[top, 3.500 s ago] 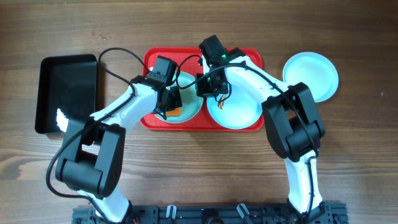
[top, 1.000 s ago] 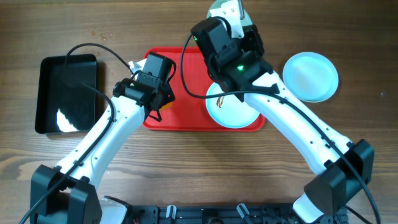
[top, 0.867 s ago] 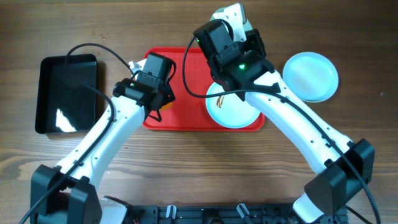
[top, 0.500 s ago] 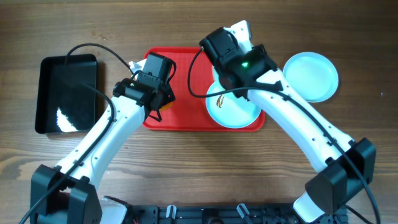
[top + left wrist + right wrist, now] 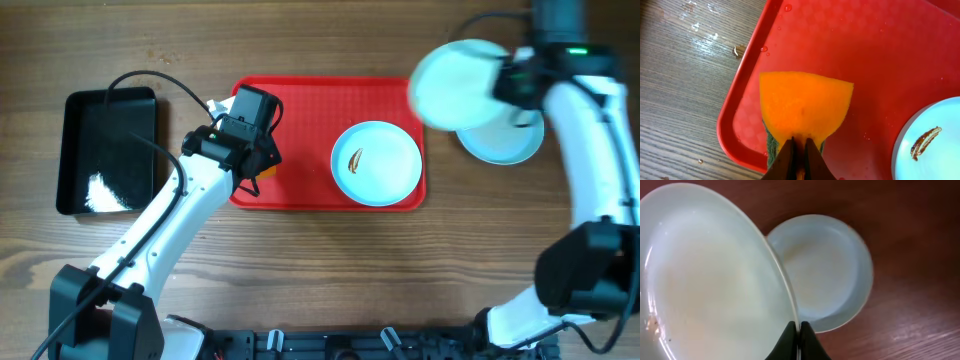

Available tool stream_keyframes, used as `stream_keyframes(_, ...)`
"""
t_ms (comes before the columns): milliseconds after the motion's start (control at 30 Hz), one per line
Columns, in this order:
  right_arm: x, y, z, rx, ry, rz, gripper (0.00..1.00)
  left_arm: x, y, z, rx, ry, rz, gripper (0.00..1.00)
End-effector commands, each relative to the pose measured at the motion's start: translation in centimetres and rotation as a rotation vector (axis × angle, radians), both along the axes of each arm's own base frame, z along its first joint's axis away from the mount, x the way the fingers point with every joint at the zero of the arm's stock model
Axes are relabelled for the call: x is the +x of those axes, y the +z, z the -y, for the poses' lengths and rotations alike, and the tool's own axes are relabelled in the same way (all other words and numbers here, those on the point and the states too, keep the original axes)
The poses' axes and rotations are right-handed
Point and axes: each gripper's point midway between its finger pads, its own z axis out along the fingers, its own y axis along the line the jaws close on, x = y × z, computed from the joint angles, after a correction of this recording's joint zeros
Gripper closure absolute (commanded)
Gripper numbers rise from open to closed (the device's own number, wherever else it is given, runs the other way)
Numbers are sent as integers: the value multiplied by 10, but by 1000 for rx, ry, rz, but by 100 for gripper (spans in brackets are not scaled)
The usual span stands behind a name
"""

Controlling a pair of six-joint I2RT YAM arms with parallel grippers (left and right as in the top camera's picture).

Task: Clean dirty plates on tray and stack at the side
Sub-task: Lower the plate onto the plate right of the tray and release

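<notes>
The red tray (image 5: 300, 110) lies mid-table. One pale plate (image 5: 377, 163) with a brown smear sits at its right end; its edge shows in the left wrist view (image 5: 935, 145). My right gripper (image 5: 796, 330) is shut on the rim of a second plate (image 5: 455, 72), held in the air right of the tray, above a third plate (image 5: 505, 140) on the table (image 5: 825, 270). The held plate fills the left of the right wrist view (image 5: 710, 275). My left gripper (image 5: 799, 150) is shut on an orange sponge (image 5: 805, 105) over the tray's left front corner (image 5: 740, 125).
A black glossy bin (image 5: 105, 150) stands on the wooden table left of the tray. Water drops lie on the wood by the tray's left rim (image 5: 700, 35). A black cable (image 5: 150, 85) loops over the bin's right side.
My right arm lifted a plate off the tray and swung it right, over the plate on the table. My left arm with the sponge rose over the tray's left front corner and holds still.
</notes>
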Motion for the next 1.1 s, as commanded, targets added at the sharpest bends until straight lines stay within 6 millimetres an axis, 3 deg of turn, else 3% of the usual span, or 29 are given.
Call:
stream_keyframes(0, -9, -10, 31, 235, -112, 33, 96, 3, 0, -1, -12, 21, 0, 96)
stream_keyframes(100, -23, -23, 72, 239, -226, 42, 96, 2, -1, 1, -21, 17, -4, 96)
stream_keyframes(167, -28, -34, 89, 241, -276, 53, 96, 2, -1, 1, -21, 17, -4, 96)
stream_keyframes(267, -30, -47, 97, 237, -294, 64, 96, 3, -1, 1, -22, 17, -3, 96)
stream_keyframes(467, -25, -62, 92, 238, -292, 83, 92, 3, 0, 1, -23, 17, 0, 96)
stream_keyframes(500, -24, -63, 91, 242, -294, 86, 80, 3, 0, 1, -23, 17, 0, 96)
stream_keyframes(600, -23, -63, 89, 252, -313, 86, 28, 4, 0, 1, -24, 17, 2, 96)
stream_keyframes(700, -25, -63, 88, 256, -313, 79, 20, 5, 0, 2, -25, 17, 6, 96)
stream_keyframes(833, -22, -62, 60, 363, -226, 75, 18, 7, 1, 3, -29, 17, 15, 96)
stream_keyframes(933, -17, -57, 21, 467, -80, 73, 18, 9, 2, 4, -34, 17, 24, 96)
stream_keyframes(1067, -24, -61, -33, 518, 37, -18, 22, 9, 3, 4, -35, 16, 27, 96)
